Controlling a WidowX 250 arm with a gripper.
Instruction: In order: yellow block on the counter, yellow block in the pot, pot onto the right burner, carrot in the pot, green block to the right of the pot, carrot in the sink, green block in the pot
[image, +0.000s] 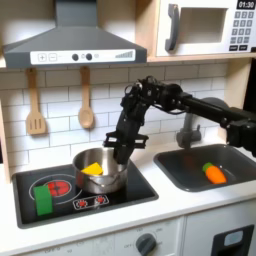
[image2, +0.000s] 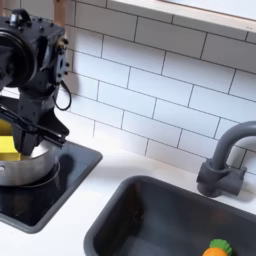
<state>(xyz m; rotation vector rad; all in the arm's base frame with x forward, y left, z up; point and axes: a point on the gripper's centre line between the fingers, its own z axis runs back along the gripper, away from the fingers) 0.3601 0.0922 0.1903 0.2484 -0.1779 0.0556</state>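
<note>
Only the first exterior view shows the green block (image: 44, 198).

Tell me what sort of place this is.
Most likely a toy play kitchen: a black stovetop carrying a steel pot, a grey sink with a dark faucet, and a microwave above.

Toy play kitchen. Evidence: white tile backsplash (image: 60, 110), grey range hood (image: 75, 45), microwave (image: 205, 27) at upper right, black stovetop (image: 85, 195) with printed burners, recessed sink (image2: 150, 215) with dark faucet (image2: 222, 160), wooden utensils (image: 36, 105) hanging on wall.
</note>
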